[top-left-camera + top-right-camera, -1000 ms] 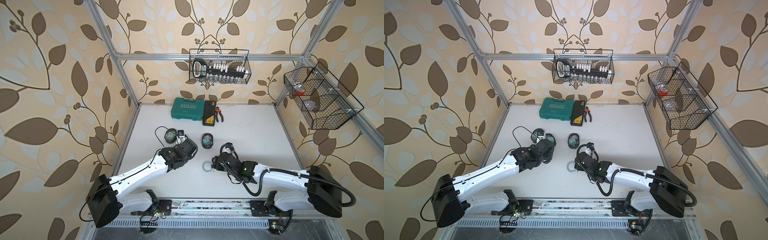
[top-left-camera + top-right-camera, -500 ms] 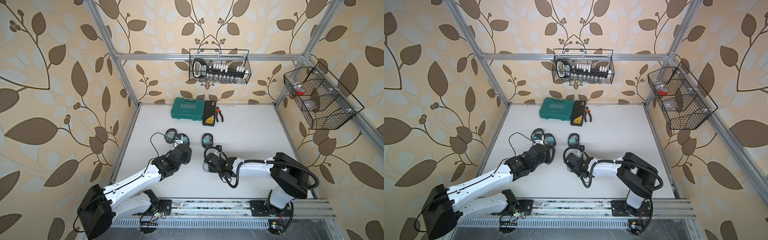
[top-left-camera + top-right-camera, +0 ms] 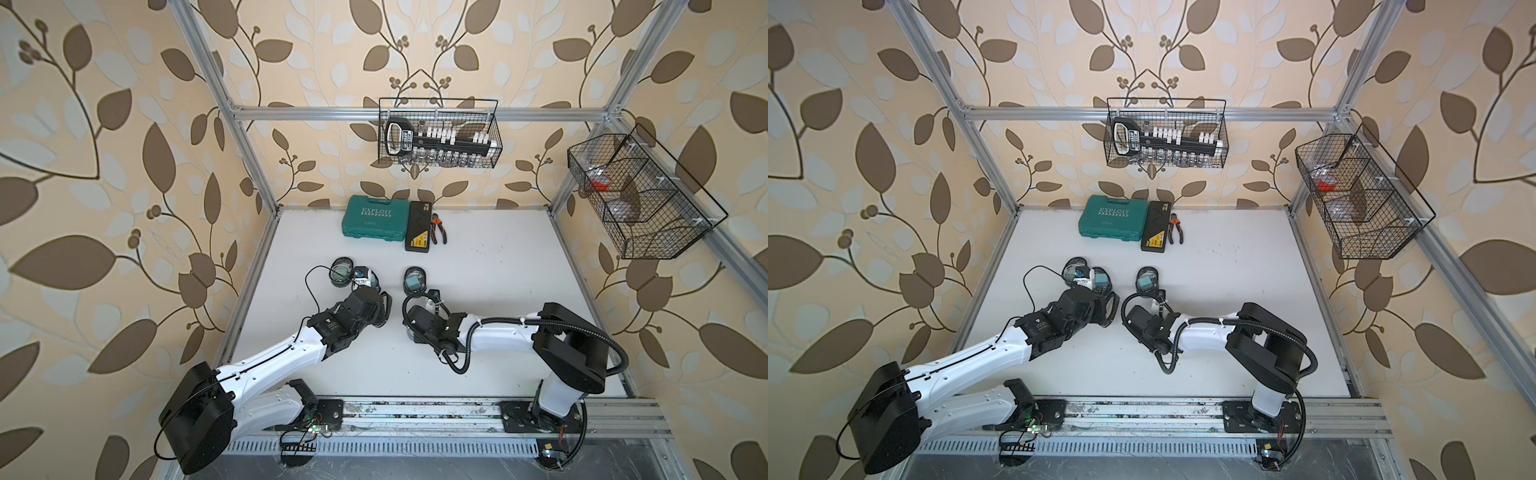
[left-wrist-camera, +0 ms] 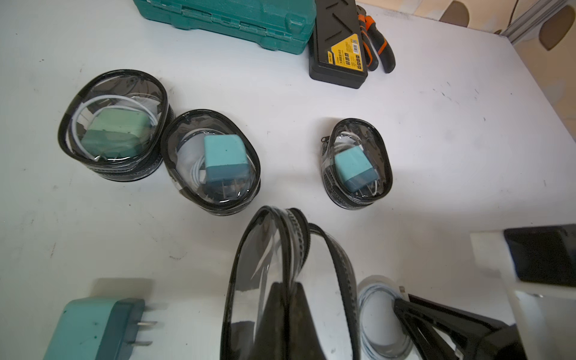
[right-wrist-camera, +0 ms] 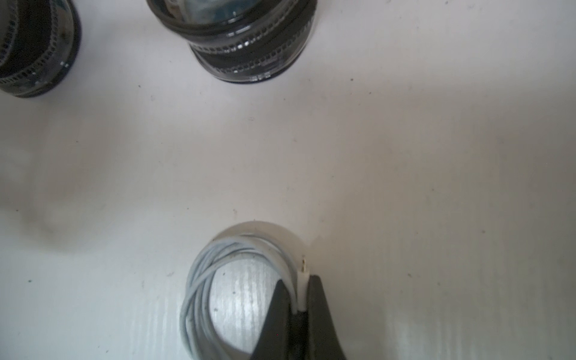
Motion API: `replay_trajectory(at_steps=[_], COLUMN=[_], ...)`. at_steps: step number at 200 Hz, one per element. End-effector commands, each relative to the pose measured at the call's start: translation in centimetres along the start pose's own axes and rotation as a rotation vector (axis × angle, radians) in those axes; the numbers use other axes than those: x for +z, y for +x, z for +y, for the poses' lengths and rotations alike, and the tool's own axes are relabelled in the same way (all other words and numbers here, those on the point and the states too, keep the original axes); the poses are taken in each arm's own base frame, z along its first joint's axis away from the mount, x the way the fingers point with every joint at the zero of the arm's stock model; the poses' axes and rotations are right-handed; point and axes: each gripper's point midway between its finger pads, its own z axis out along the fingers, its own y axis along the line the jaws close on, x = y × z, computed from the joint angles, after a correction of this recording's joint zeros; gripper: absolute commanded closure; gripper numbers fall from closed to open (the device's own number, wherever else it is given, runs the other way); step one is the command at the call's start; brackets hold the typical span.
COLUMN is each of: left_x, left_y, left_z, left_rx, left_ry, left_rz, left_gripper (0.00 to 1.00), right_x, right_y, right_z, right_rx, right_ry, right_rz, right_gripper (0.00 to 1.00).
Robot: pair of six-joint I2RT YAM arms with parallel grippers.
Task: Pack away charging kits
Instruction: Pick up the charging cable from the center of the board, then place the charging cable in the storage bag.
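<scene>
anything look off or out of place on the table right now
Nothing spilled or damaged. One kit is unpacked: a teal adapter lies bare on the table, the right gripper pinches a coiled cable, and the left gripper holds an empty pouch. The three other pouches each hold an adapter and cable.

- A robot test cell: aluminium frame (image 3: 311, 113) and leaf-print wallpaper (image 3: 104, 166) enclose a white table (image 3: 519, 270).
- Workshop gear beyond the right claw (image 5: 300, 283): tool case (image 3: 372, 222), pliers (image 3: 438, 228), wire baskets (image 3: 440, 112).
</scene>
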Motion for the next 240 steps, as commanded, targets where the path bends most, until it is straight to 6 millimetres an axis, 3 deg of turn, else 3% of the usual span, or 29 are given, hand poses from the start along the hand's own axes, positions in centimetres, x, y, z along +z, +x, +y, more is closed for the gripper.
replay_trajectory(at_steps=[1, 48, 70, 96, 126, 165, 240], left_x=[0.2, 1.0, 1.2, 1.2, 1.0, 0.7, 0.2], left_y=[-0.3, 0.6, 0.8, 0.8, 0.8, 0.6, 1.0], left_z=[-1.4, -3.3, -3.7, -4.2, -4.4, -4.4, -6.5], left_rx=[0.011, 0.014, 0.015, 0.012, 0.015, 0.008, 0.005], left_ry=[0.081, 0.188, 0.21, 0.243, 0.262, 0.279, 0.43], left_rz=[-0.01, 0.025, 0.03, 0.022, 0.011, -0.018, -0.034], left_gripper=[1.0, 1.0, 1.0, 1.0, 1.0, 1.0, 1.0], right_x=[-2.1, -8.8, -10.1, -8.9, -6.3, -3.1, -1.0], right_y=[-1.2, -6.3, -7.5, -7.8, -7.4, -6.0, -4.4], right_z=[-1.7, 1.2, 2.7, 5.0, 6.3, 5.5, 6.1], right_rx=[0.017, 0.065, 0.064, 0.047, 0.034, 0.047, 0.036], right_ry=[0.027, -0.221, -0.264, -0.271, -0.233, -0.179, -0.181], right_rz=[-0.048, -0.186, -0.196, -0.158, -0.113, -0.044, 0.006], right_gripper=[1.0, 1.0, 1.0, 1.0, 1.0, 1.0, 1.0])
